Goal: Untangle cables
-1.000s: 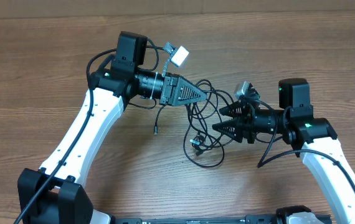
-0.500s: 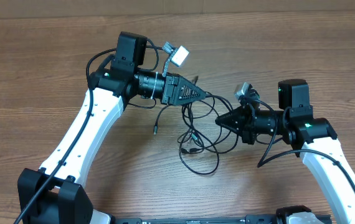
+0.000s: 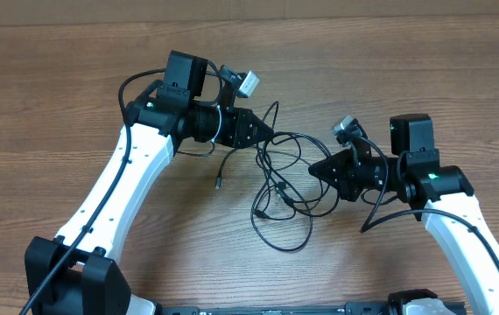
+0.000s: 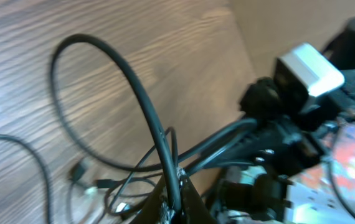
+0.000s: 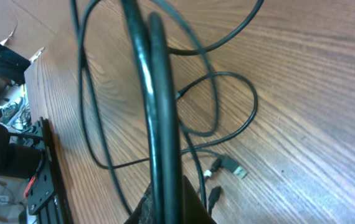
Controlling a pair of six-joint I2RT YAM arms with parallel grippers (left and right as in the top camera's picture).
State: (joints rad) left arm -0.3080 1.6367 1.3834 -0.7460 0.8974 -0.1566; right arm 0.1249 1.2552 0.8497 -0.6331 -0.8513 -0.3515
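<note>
The cables (image 3: 277,229) are thin black cords lying in loose, overlapping loops on the wooden table between the two arms. My left gripper (image 3: 267,133) is shut on one cord (image 4: 127,68), which arches up and away from its jaws. My right gripper (image 3: 313,170) is shut on two cord strands (image 5: 159,93) that run side by side through its jaws. A silver-tipped plug (image 5: 233,167) and a small dark plug (image 5: 213,194) lie on the wood just beyond the right gripper. Another loose plug end (image 3: 219,184) rests below the left gripper.
Thicker black wires run along both arms, such as the one by the right arm (image 3: 381,214). The back of the table (image 3: 337,19) meets a pale surface at the top. In the right wrist view the table edge (image 5: 37,93) shows at the left.
My right gripper closed on the cords. My left gripper moved lower and turned with its cord, and the loops stayed roughly where they were.
</note>
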